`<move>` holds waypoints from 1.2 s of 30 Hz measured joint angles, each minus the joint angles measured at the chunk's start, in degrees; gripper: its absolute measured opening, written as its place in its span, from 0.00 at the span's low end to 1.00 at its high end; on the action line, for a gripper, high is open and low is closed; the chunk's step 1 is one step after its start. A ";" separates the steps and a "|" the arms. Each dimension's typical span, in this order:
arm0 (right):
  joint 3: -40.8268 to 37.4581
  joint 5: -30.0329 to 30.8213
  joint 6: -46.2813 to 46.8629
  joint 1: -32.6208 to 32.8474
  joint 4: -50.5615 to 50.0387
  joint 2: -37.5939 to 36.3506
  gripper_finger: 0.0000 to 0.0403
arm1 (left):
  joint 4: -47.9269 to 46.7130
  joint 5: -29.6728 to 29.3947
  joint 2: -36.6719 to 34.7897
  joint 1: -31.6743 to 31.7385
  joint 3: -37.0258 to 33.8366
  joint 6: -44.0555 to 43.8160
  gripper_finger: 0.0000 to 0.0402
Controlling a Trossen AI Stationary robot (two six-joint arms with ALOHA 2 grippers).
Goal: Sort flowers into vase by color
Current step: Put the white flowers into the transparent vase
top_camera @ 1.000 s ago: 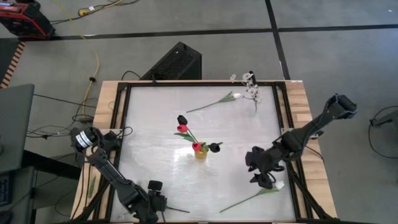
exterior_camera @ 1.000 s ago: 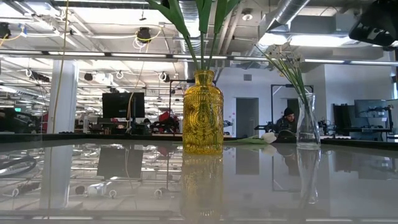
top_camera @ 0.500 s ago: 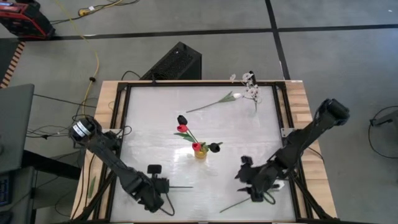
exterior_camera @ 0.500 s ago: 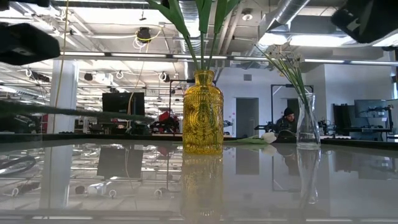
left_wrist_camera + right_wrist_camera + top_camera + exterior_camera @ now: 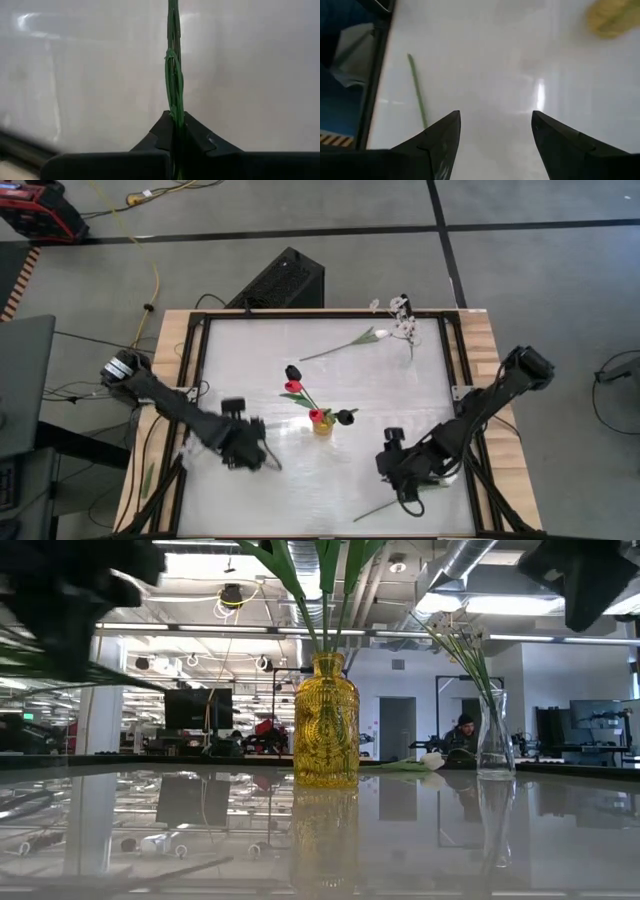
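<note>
Fingers of the left gripper (image 5: 174, 131) are pinched together on a thin green stem (image 5: 173, 75), which runs straight out from between them over the white table (image 5: 260, 65). From above, that gripper (image 5: 252, 452) hangs over the table's left half, a little way left of the yellow vase (image 5: 322, 425) in the middle. I cannot make out the bloom on the held stem, so its color is a guess for now.

The yellow vase (image 5: 326, 721) already has red and dark tulips (image 5: 300, 388) leaning out of it, and a clear vase (image 5: 494, 736) at the far right corner holds the sprays of tiny white blossoms (image 5: 404, 320). So the step in hand looks like carrying a freshly gripped flower toward a vase. Next, I reckon, the stem has to be tipped upright and its cut end threaded into a narrow neck without knocking the flowers already there. Which neck depends on the bloom.

The right gripper (image 5: 492, 127) has its fingers spread wide with nothing between them. It hovers low over the near right part of the table (image 5: 400, 470), just beside a white tulip (image 5: 400, 502) lying flat, whose stem (image 5: 417, 90) shows beside one finger. Another white tulip (image 5: 350, 343) lies near the far edge, well apart from both arms.
</note>
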 joint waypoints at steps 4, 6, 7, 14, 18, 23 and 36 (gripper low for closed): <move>1.86 3.82 -4.14 -2.54 -7.66 -3.41 0.67 | -3.25 -2.85 -2.26 8.42 0.00 6.82 0.00; 2.10 5.52 -9.77 -4.33 -10.31 -5.49 0.67 | -3.35 -4.06 -3.50 12.67 0.00 11.57 0.00; 2.22 6.29 -13.42 -5.44 -10.99 -6.43 0.67 | -3.15 -4.39 -4.25 15.10 0.00 13.87 0.00; 2.22 9.23 -41.36 -14.27 -10.81 -12.67 0.67 | -2.04 -4.34 -12.08 28.75 0.04 24.27 0.00; 2.22 13.78 -53.55 -18.87 -10.03 -15.24 0.67 | -1.22 -3.59 -18.20 33.97 0.66 26.71 0.00; 2.22 19.90 -68.54 -24.47 -1.84 -16.43 0.67 | 2.15 -1.12 -25.14 38.45 3.25 27.40 0.00; 2.25 23.35 -115.86 -36.72 39.15 -13.51 0.67 | 30.21 14.73 -28.79 46.31 8.24 13.02 0.00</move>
